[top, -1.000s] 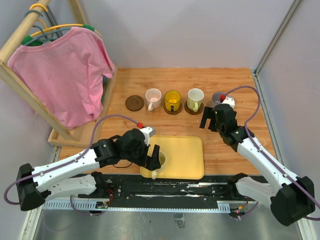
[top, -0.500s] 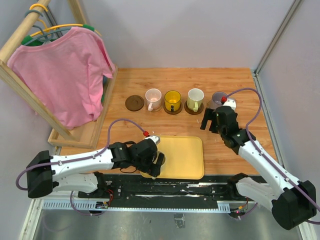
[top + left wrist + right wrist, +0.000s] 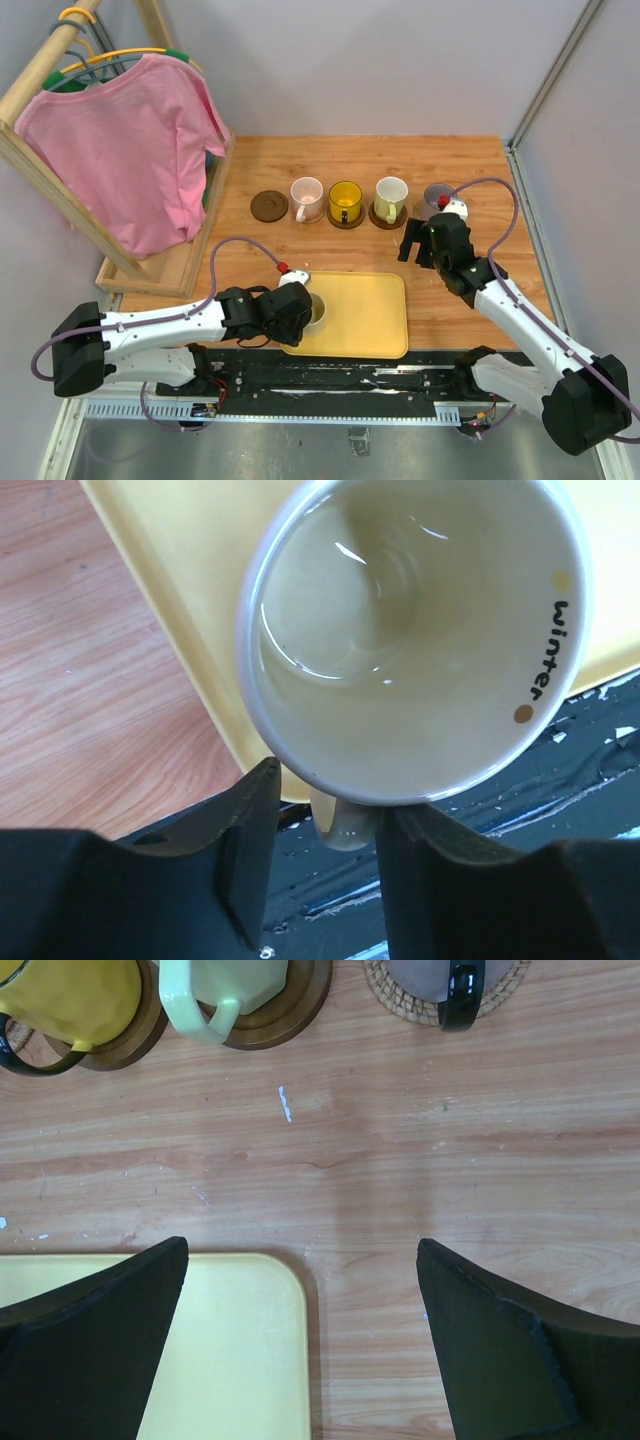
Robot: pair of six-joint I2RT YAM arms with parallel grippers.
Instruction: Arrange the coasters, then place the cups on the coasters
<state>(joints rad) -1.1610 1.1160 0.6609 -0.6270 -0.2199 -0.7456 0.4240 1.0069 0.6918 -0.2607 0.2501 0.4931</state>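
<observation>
A cream glazed cup [image 3: 400,630], lettered "winter" inside the rim, is seen at the near left edge of a yellow rectangular plastic tray [image 3: 365,318], upright, with its handle turned over the tray's edge towards the arm bases. The left gripper [image 3: 325,855] is lowered around that handle. The black fingers [image 3: 250,850] are drawn partway together, one on each side of the handle. The right one appears to touch it and a sliver of gap shows at the left one, so it cannot be told whether the handle is truly clamped.

Further back on the wooden table [image 3: 480,165] a row is laid out. A dark brown ringed coaster [image 3: 268,205] with nothing on it stands at the left end. Just beside it are found a pale pink cup [image 3: 306,197], a translucent amber cup [image 3: 345,200] on a brown disc, a white-green cup [image 3: 390,197] on another, and a greyish purple cup [image 3: 438,194] on a woven tan coaster [image 3: 390,992]. Only bare wood lies between the tray and this row.

The right gripper [image 3: 419,243] is held above the table, between the tray's far right corner and the row, with its fingers [image 3: 100,1340] spread wide and nothing between them.

To the left, a wooden rack [image 3: 165,268] carrying a pink T-shirt [image 3: 130,140] on a hanger stands on the table.
</observation>
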